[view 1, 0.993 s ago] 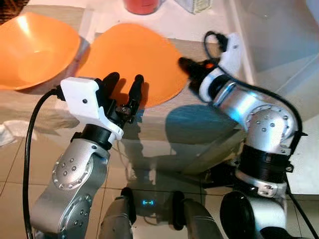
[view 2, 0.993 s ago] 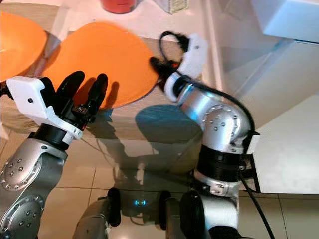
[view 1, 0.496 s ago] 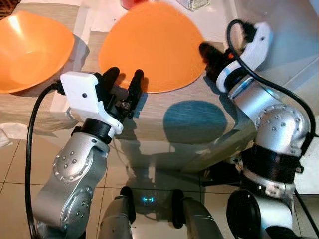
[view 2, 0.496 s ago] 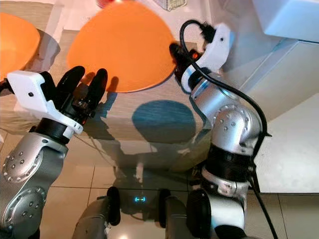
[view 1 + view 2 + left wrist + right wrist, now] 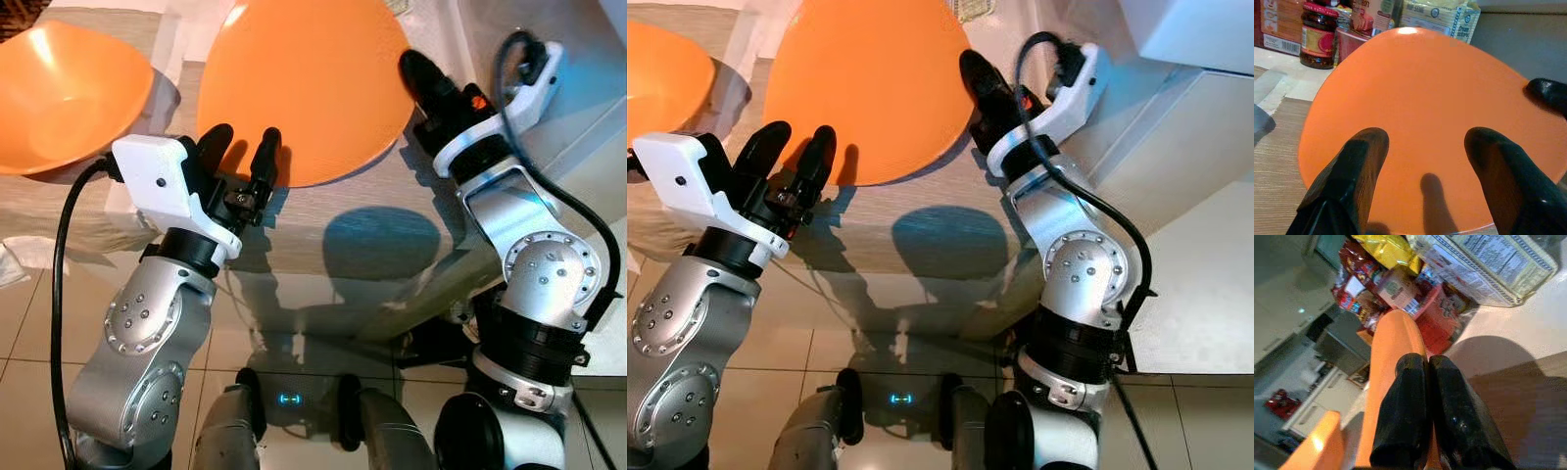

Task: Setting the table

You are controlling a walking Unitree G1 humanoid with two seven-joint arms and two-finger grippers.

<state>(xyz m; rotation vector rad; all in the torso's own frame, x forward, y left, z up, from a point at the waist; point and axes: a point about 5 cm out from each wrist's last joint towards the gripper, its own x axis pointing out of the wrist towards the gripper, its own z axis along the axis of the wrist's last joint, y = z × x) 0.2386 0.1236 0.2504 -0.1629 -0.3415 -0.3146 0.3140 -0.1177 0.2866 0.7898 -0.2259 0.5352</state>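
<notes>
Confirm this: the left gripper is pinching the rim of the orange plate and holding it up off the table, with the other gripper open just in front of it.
Wrong arm. The right gripper pinches the orange plate at its rim, as the right wrist view shows; the left gripper is the open one in front of it.

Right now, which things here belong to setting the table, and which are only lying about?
For the job:
- orange plate, pinched at its edge by the right gripper
- orange bowl
- left gripper, open near the plate

Lying about:
- jar
- food packets
</notes>
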